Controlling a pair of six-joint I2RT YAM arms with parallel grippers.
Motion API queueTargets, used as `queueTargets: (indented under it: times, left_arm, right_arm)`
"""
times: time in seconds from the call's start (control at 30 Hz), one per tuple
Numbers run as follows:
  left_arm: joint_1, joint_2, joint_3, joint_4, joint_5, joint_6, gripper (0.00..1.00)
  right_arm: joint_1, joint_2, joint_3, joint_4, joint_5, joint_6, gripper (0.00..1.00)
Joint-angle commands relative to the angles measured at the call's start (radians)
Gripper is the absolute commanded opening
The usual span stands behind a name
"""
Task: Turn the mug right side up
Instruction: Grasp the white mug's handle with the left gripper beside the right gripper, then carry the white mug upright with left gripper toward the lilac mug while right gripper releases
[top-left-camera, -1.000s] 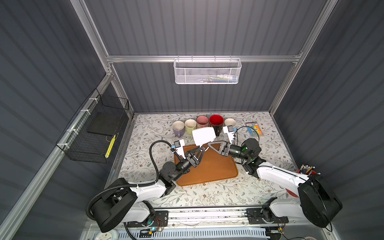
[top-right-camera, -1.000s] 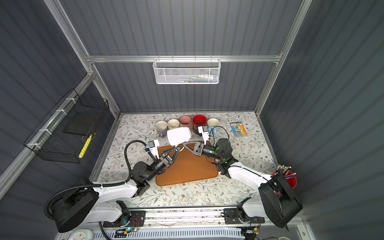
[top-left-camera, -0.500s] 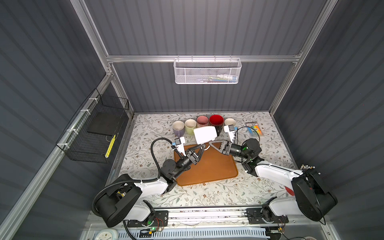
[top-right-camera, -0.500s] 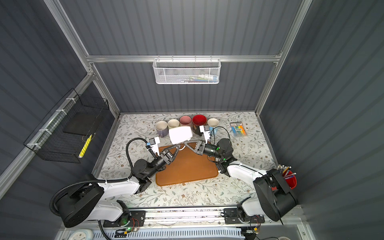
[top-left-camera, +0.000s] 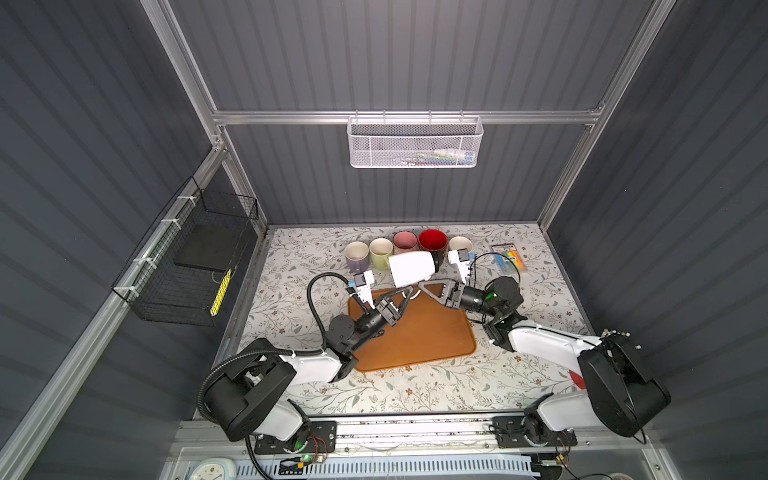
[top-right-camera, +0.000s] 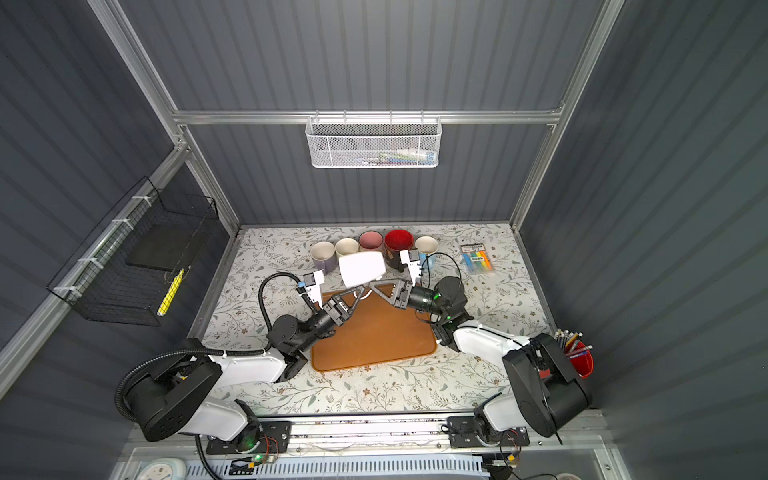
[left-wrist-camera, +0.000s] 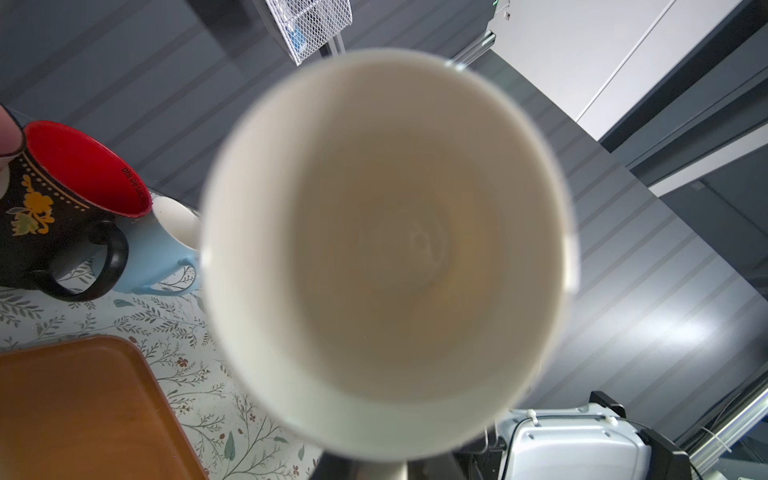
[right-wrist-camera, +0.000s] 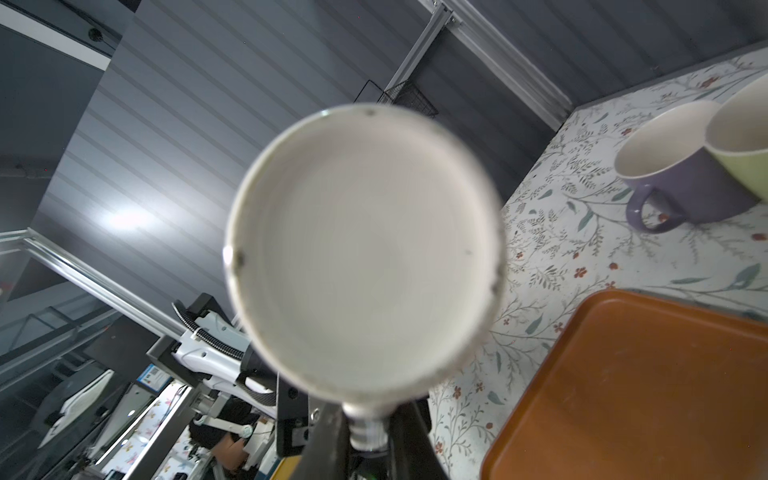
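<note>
While the white mug (top-left-camera: 410, 268) hangs sideways over the orange tray's (top-left-camera: 428, 336) 12 o'clock edge, mouth toward 9 o'clock, note your left gripper (top-left-camera: 409, 293) is closing on its handle while the right gripper (top-left-camera: 419, 286) pinches it, probably a handover for uprighting.

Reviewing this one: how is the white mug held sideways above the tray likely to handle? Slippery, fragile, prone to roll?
The white mug looks like glazed ceramic, so it is probably rigid, fairly heavy and breakable if dropped onto the tray. Its smooth surface may slip within the right gripper. Set down sideways, its round body would likely roll.
</note>
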Motion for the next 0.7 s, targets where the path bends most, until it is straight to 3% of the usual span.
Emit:
queueTargets:
  times: [0.0, 0.23, 0.4, 0.53, 0.67]
  left_arm:
    - [0.011, 0.0, 0.032, 0.029, 0.007, 0.017, 0.01]
    - [0.011, -0.005, 0.024, 0.014, 0.002, 0.018, 0.0]
    - [0.013, -0.026, 0.006, 0.002, -0.017, 0.026, 0.0]
    - [0.014, -0.065, -0.007, -0.047, -0.038, 0.048, 0.0]
    - [0.017, -0.109, -0.019, -0.101, -0.06, 0.068, 0.0]
  right_arm:
    - [-0.008, 0.004, 0.001, 0.112, -0.011, 0.012, 0.0]
    - [-0.016, 0.028, -0.003, 0.151, -0.01, 0.037, 0.01]
    - [-0.021, 0.043, -0.008, 0.172, -0.011, 0.05, 0.28]
    - [-0.025, 0.04, -0.008, 0.077, 0.009, 0.003, 0.51]
    - [-0.028, 0.03, -0.033, 0.07, 0.034, -0.017, 0.61]
